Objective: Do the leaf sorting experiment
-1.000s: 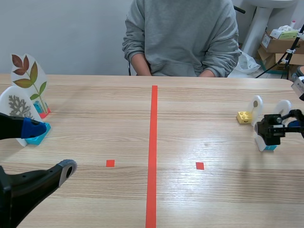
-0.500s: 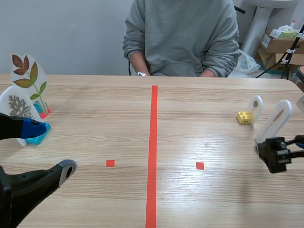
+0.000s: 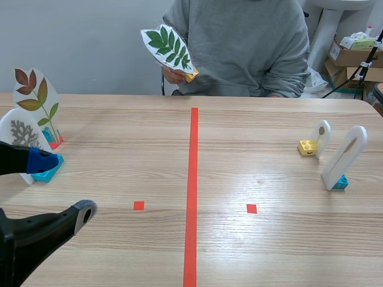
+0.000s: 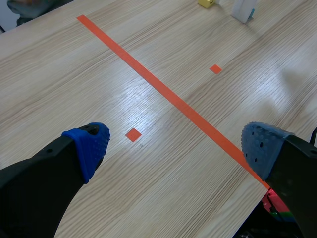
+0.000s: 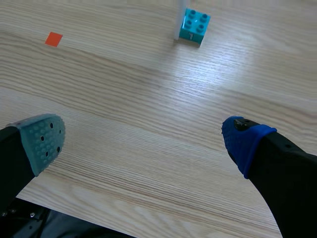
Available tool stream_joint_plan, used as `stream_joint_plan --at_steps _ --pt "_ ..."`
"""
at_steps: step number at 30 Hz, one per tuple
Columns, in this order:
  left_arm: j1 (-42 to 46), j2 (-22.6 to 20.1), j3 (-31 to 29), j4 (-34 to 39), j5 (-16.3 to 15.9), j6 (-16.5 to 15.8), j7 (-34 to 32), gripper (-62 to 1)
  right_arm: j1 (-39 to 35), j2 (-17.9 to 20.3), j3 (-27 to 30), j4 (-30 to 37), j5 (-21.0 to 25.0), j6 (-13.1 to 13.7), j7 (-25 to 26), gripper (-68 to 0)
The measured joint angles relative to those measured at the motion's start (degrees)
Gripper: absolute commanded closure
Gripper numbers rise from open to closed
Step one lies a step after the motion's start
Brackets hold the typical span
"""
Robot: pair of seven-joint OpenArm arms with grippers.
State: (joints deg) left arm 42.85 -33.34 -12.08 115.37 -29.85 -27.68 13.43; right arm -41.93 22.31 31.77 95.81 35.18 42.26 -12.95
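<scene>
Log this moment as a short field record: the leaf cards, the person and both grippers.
person's hand: holds the green-leaf card up above the table's far edge
left side: red-and-green-leaf card and grey-leaf card, both standing
right side: rear card on a yellow block; front card on a teal block; leaves not readable
left gripper: jaws open, empty
right gripper: jaws open, empty, teal block ahead

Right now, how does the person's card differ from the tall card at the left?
The held card is tilted in the air; the tall card stands upright on the table. The held card shows green leaflets only; the tall card has brown ones too. Both are white, pointed cards.
</scene>
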Motion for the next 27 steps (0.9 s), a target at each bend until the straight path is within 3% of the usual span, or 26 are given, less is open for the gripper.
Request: stream_joint_plan --at_steps 8,11,16,22,27 --pt "0.0 1.1 0.0 0.0 0.0 0.0 -0.2 -56.8 -1.3 0.2 0.1 20.0 0.0 0.0 -1.5 -66.9" --pt "0.0 1.1 0.0 0.0 0.0 0.0 -0.5 -56.8 -0.4 0.3 -1.2 25.5 -2.4 0.1 -1.6 -66.9" --pt "0.0 1.1 0.0 0.0 0.0 0.0 -0.9 -56.8 3.5 0.3 -8.3 24.5 -7.3 0.0 -3.2 -66.9" --pt "0.0 1.1 0.0 0.0 0.0 0.0 -1.2 -56.8 4.3 0.3 -15.6 23.6 -9.4 0.0 -3.5 -66.7" --pt "0.0 1.1 0.0 0.0 0.0 0.0 -1.2 -56.8 4.3 0.3 -16.5 23.5 -9.9 0.0 -4.2 -66.7"
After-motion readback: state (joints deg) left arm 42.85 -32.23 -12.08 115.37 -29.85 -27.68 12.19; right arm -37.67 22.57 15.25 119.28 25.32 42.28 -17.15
